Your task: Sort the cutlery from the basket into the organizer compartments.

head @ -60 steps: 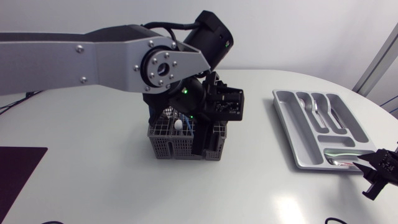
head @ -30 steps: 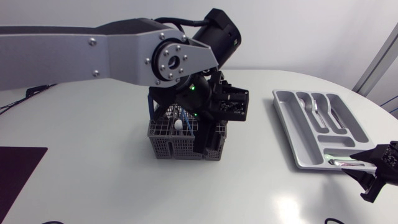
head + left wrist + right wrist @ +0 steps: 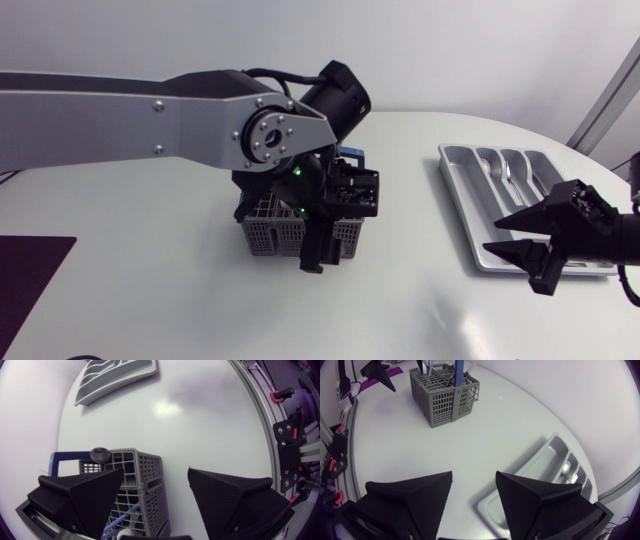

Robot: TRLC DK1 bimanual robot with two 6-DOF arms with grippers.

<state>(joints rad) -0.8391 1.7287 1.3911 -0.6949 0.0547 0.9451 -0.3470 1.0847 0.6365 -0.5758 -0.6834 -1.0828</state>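
The grey wire basket (image 3: 272, 234) stands mid-table with blue-handled cutlery (image 3: 124, 516) upright in it. My left gripper (image 3: 322, 238) hangs open over the basket's right side; in the left wrist view its fingers (image 3: 87, 495) straddle the basket (image 3: 142, 477) without touching anything. The grey organizer (image 3: 462, 190) lies at the right, with silver cutlery (image 3: 510, 172) in its far compartments. My right gripper (image 3: 496, 236) stands open and empty above the organizer's near end and hides that part. In the right wrist view the organizer (image 3: 540, 472) lies just ahead of the right gripper (image 3: 474, 477), the basket (image 3: 445, 392) far beyond.
My big silver left arm (image 3: 150, 110) spans the table's left half above the surface. A dark mat (image 3: 25, 270) lies at the front left edge. White tabletop (image 3: 410, 280) stretches between basket and organizer.
My right gripper has opened wider, risen and swung left from the organizer's near right corner to above its near end. My left gripper has sunk lower over the basket.
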